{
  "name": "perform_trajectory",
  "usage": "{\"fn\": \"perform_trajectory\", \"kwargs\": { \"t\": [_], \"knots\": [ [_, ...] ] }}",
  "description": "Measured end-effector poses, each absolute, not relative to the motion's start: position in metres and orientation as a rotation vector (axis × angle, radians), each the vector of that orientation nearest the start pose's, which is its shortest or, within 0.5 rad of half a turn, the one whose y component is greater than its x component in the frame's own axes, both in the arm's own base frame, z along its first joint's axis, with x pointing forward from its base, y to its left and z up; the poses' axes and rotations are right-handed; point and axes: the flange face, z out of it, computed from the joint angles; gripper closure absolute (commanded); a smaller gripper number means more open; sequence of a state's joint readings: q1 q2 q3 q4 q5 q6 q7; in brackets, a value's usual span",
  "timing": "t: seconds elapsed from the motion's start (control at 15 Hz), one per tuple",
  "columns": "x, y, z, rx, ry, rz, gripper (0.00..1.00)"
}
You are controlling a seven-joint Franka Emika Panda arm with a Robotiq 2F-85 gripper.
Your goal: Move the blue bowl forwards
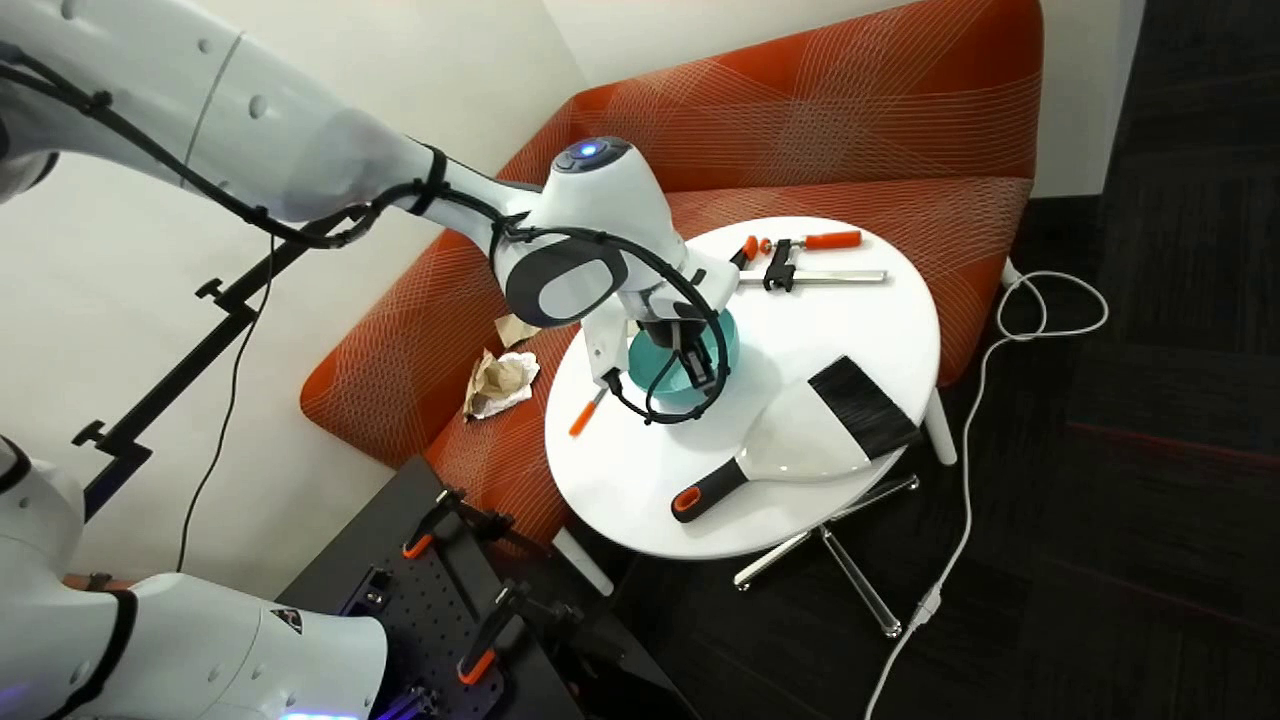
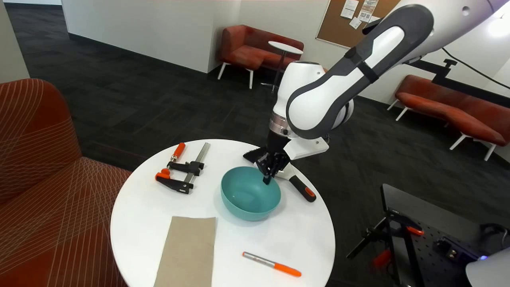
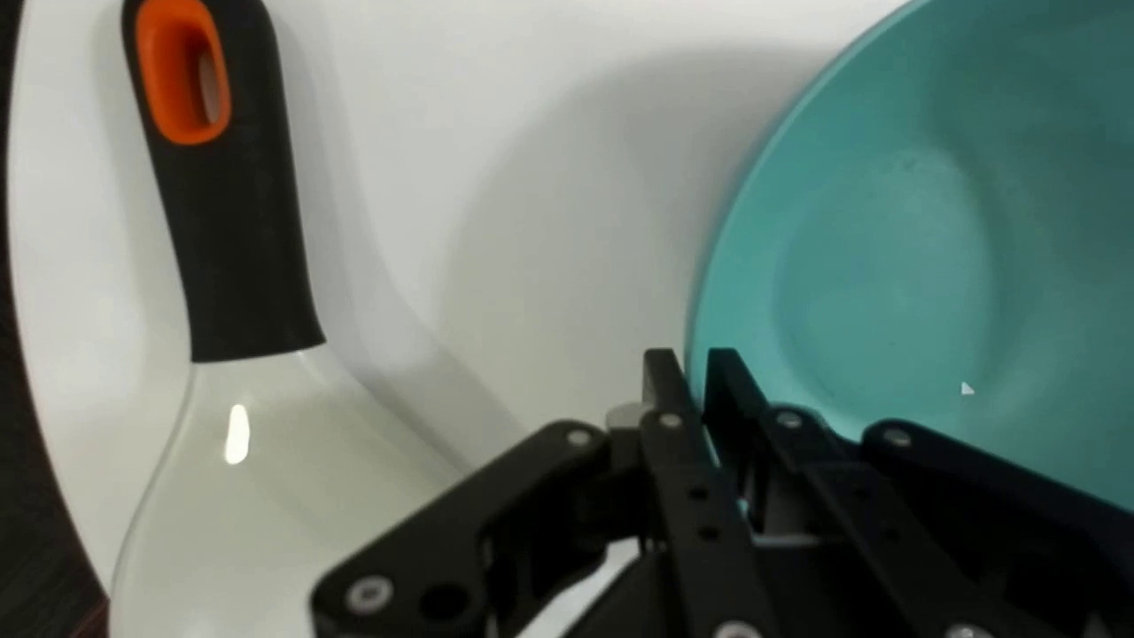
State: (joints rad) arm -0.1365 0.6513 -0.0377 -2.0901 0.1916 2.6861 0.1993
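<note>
The hand [image 3: 692, 377] pinched the rim of the one teal-blue bowl [image 2: 250, 193], near the middle of the table [image 2: 139, 223]; grasping looked to be the current step, and the next move probably called for a level, steady carry forwards. Nearby lay one bristle brush [image 1: 810, 440]; farther off, one bar clamp [image 2: 193, 168], one brown sheet [image 2: 187, 251] and one orange-capped pen [image 2: 273, 264].

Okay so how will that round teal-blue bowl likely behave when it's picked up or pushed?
The round teal-blue bowl looks fairly stiff: its rim curves evenly up to the black fingers. It may tilt when lifted, since they straddle that rim at just one side. Its smooth surface might also let it slip.
</note>
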Motion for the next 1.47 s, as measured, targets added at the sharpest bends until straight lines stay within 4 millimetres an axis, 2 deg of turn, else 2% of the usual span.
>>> {"fn": "perform_trajectory", "kwargs": {
  "t": [0.4,0.67,1.0,1.47],
  "knots": [
    [0.558,-0.104,0.106,-2.971,0.821,0.083,0.99],
    [0.548,-0.109,0.108,-2.970,0.837,0.132,0.99],
    [0.514,-0.111,0.108,-2.980,0.830,0.205,0.99],
    [0.464,-0.111,0.106,-3.064,0.580,0.266,0.99]
  ]
}}
